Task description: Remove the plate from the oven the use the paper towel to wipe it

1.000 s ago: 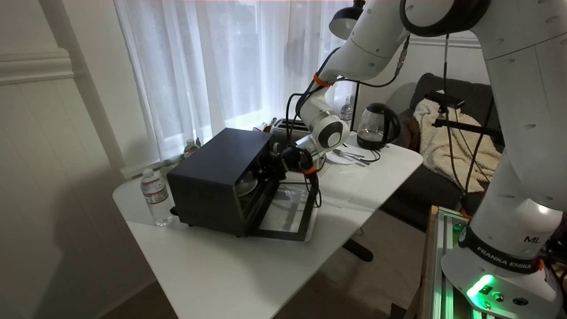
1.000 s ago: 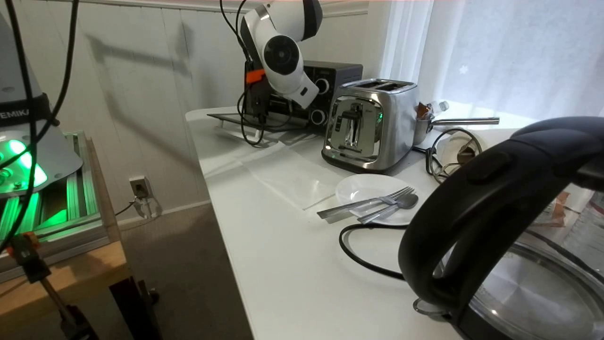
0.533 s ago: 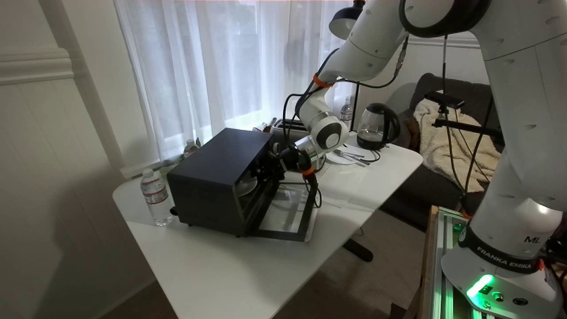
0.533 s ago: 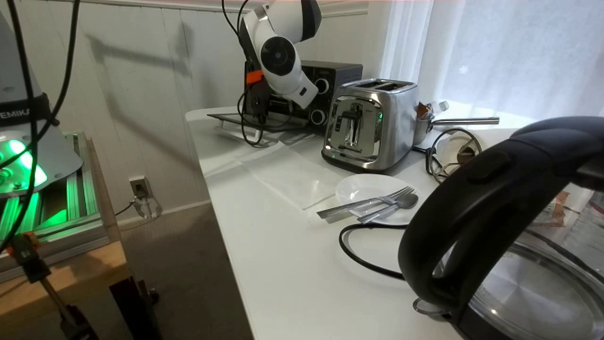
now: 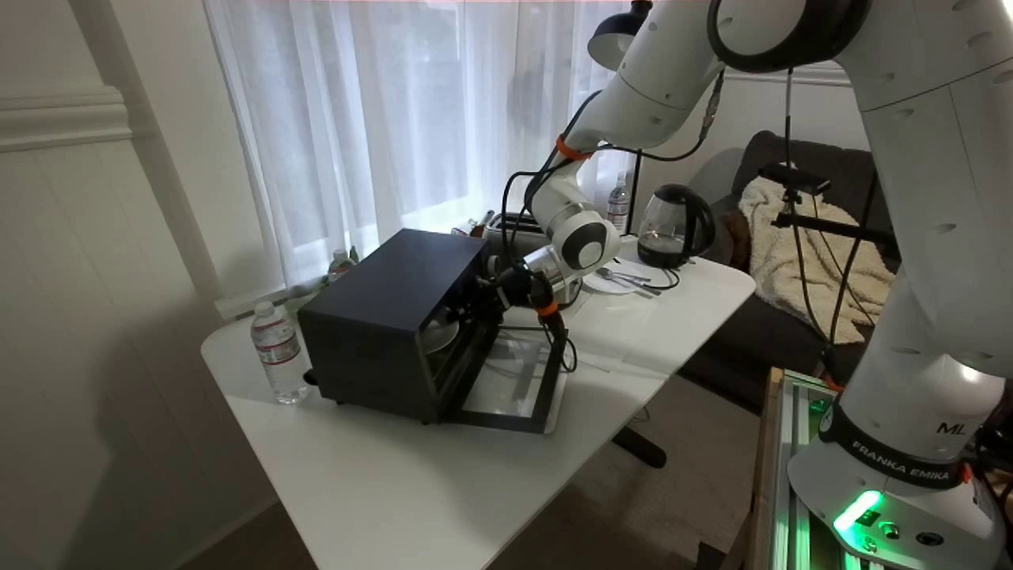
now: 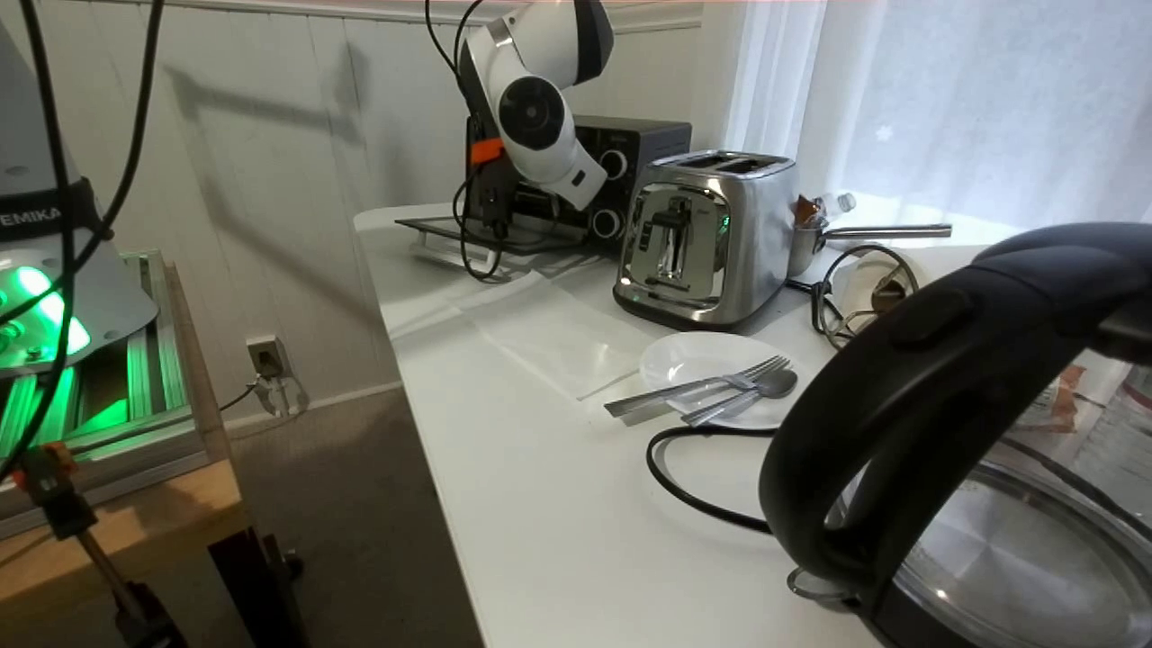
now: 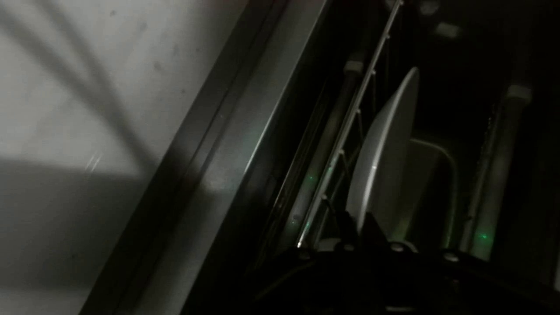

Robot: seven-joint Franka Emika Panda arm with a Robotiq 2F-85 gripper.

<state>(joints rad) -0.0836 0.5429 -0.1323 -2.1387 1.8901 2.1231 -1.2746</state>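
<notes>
The black oven (image 5: pixel 388 277) stands on the white table with its glass door (image 5: pixel 506 380) folded down. Inside it, the pale plate (image 7: pixel 391 157) appears edge-on in the wrist view, above the wire rack (image 7: pixel 372 72). My gripper (image 7: pixel 358 214) reaches in through the front opening, one dark finger on each side of the plate's near rim, shut on it. Deep shadow covers most of the gripper there. In an exterior view part of the plate (image 5: pixel 439 334) shows inside the opening, beside the gripper (image 5: pixel 465 310). I cannot make out the paper towel in any view.
Close beside the oven is a silver toaster (image 6: pixel 711 234). A white plate with fork and spoon (image 6: pixel 711 378) and a glass kettle (image 5: pixel 669 226) stand farther along. A translucent sheet (image 6: pixel 562 333) lies flat on the table. A water bottle (image 5: pixel 278 352) stands behind the oven.
The wrist has shifted slightly to the left in both exterior views, and its cable loop has swung a little. Plate, oven and door look almost unmoved.
</notes>
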